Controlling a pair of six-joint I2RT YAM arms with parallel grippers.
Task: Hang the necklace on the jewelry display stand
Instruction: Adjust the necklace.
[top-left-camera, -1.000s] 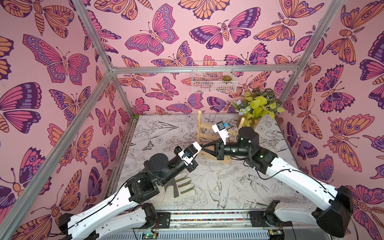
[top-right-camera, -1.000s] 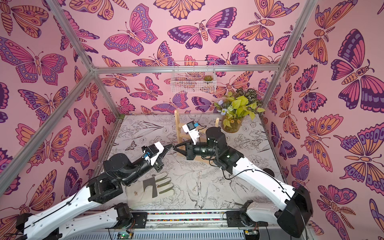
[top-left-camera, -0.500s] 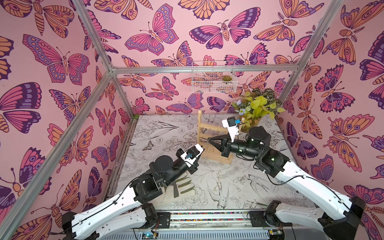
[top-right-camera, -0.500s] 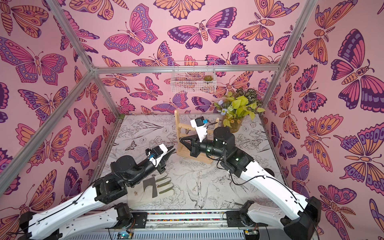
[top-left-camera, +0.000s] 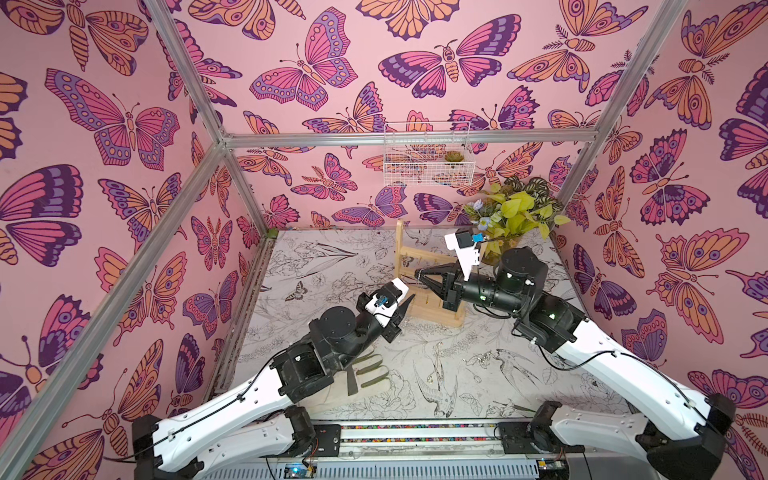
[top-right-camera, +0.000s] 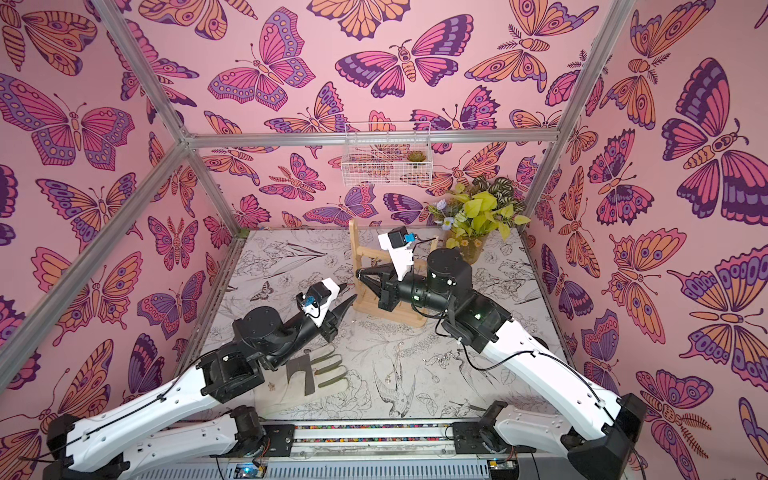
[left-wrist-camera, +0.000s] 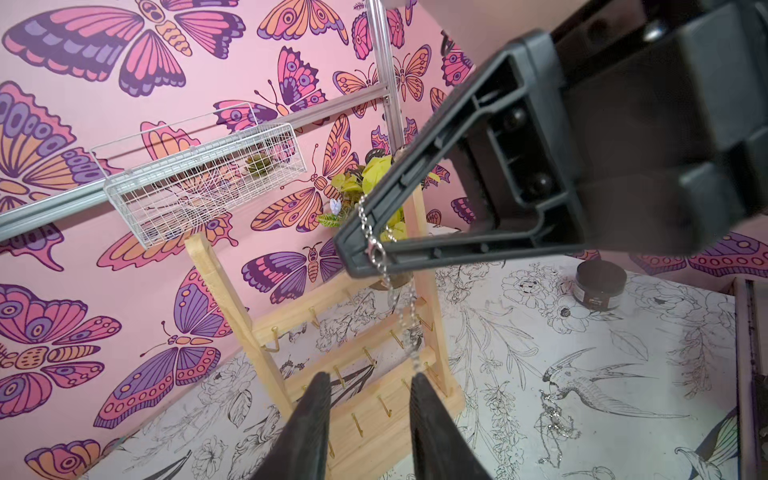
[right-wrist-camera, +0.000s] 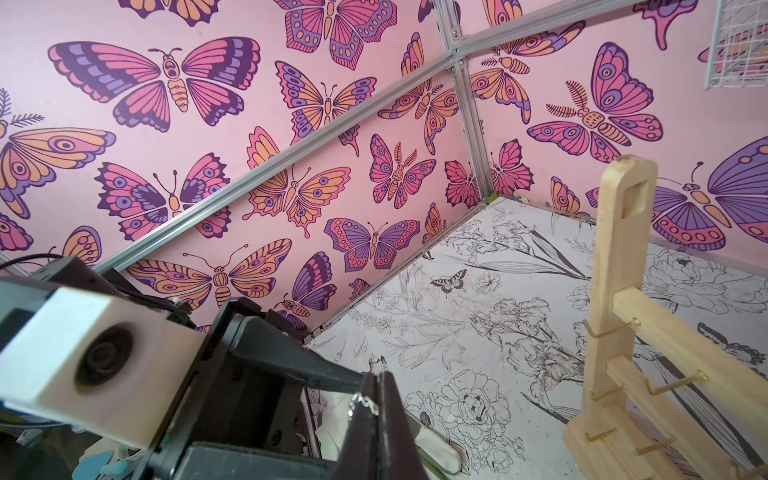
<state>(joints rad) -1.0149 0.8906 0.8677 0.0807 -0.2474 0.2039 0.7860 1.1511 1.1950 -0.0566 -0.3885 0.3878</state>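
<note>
Pink butterfly-print walls (top-left-camera: 124, 124) enclose a tabletop (top-left-camera: 332, 266) printed with black line drawings of flowers and birds. Two white-and-black arms reach in from the near edge. The jewelry display stand (top-left-camera: 436, 312), of light wood with rows of gold hooks, stands upright near the back, below a white wire basket (top-left-camera: 428, 166) on the wall and beside a potted plant (top-left-camera: 515, 212). A pale work glove (top-right-camera: 320, 374) lies flat under the left arm. A small dark jar (left-wrist-camera: 600, 286) sits well apart from the stand. Right gripper (left-wrist-camera: 351, 255): jaws pressed together on the silver necklace (left-wrist-camera: 377, 250), pinched near its clasp; the chain hangs down in front of the stand's crossbars, and whether it touches a hook cannot be told. Left gripper (left-wrist-camera: 370, 378): fingers parted and holding nothing, just under the chain's lower end, high in front of the stand.
</note>
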